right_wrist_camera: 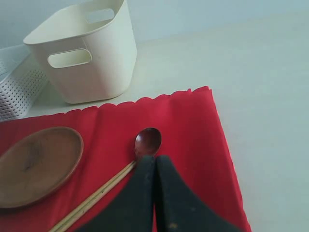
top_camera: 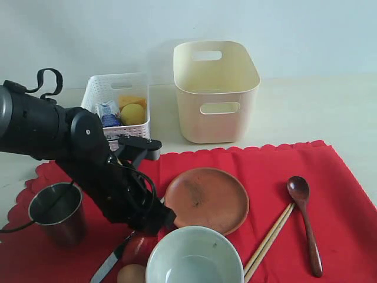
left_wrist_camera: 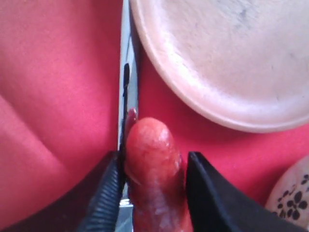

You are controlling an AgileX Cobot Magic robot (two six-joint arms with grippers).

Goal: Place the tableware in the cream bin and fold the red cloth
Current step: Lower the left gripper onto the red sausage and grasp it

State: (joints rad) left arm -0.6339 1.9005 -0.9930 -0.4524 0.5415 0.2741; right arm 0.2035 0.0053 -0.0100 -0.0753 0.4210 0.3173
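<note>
Straddling sausage (left_wrist_camera: 153, 164), not knife (left_wrist_camera: 126, 29) lying just beside it, left jaws stand part-open, gripping nothing; closing risks lifting sausage. Knife at 8 o'clock of plate (top_camera: 206, 199). Right jaws closed, empty.

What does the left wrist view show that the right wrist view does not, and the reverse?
Only the left wrist view: the knife and a sausage straddled by the left gripper. Only the right wrist view: the cream bin, the white lattice basket, the spoon, the chopsticks and the shut right gripper. Both: the brown plate and the red cloth.
</note>
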